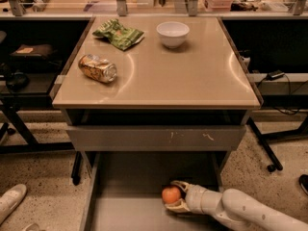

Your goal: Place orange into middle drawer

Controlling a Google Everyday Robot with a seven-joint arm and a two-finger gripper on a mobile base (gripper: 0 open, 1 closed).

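Arm [250, 211] extended from lower right; gripper [170, 195] low centre, jaws releasing orange [171, 194].

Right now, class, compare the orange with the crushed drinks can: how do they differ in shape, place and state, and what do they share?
Shape: the orange is round and smooth; the crushed drinks can is dented, lying on its side. Place: the orange is down in the open middle drawer; the can lies on the tabletop. State: the gripper releases the orange inside the drawer; the can lies free. Both are warm orange-gold.

High front view, jaws bottom centre
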